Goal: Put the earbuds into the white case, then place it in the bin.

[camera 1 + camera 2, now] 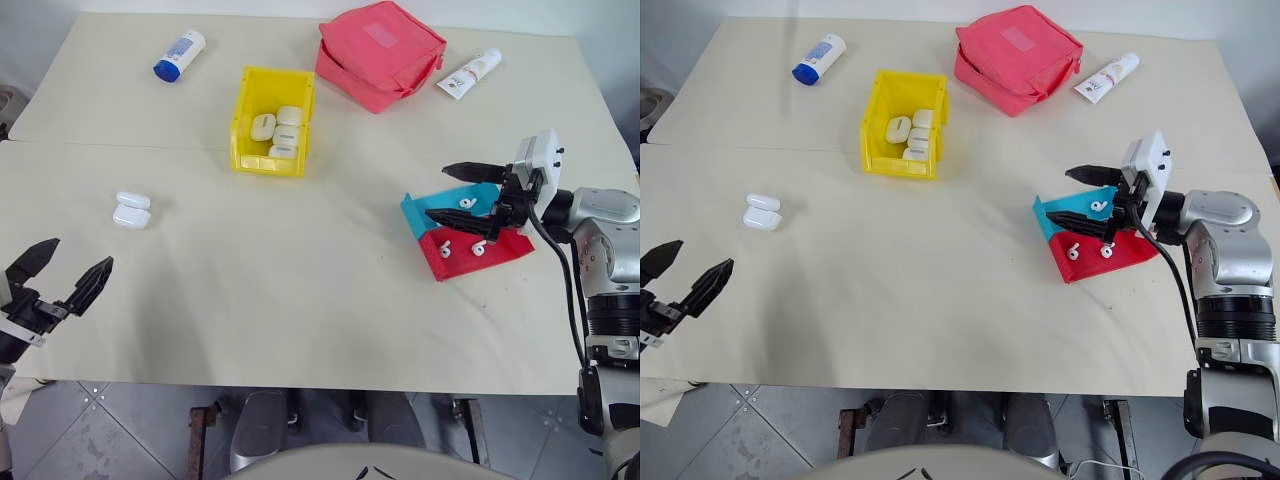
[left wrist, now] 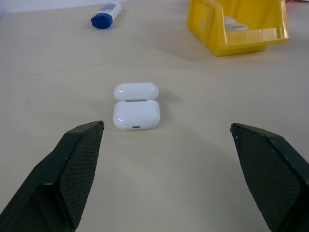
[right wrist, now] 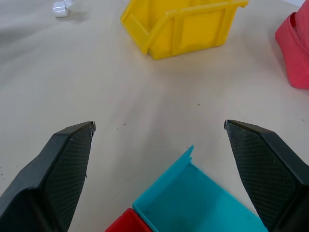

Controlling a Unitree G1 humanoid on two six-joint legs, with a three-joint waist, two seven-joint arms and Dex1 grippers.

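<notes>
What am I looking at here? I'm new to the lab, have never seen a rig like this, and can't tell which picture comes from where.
This is a two-armed humanoid robot at a cloth-covered table. The two wide pictures come from a camera pair on its head, looking down over its arms. The two close-ups come from a camera on each wrist, looking out between that arm's two black fingers.

The left pincer is open and empty, facing an open white case. The right pincer is open too, holding nothing, above a red tray and a teal tray; small white earbuds lie there.

Farther back stand a yellow bin already holding several white cases, a red pouch, a white-and-blue bottle and a white tube.
</notes>
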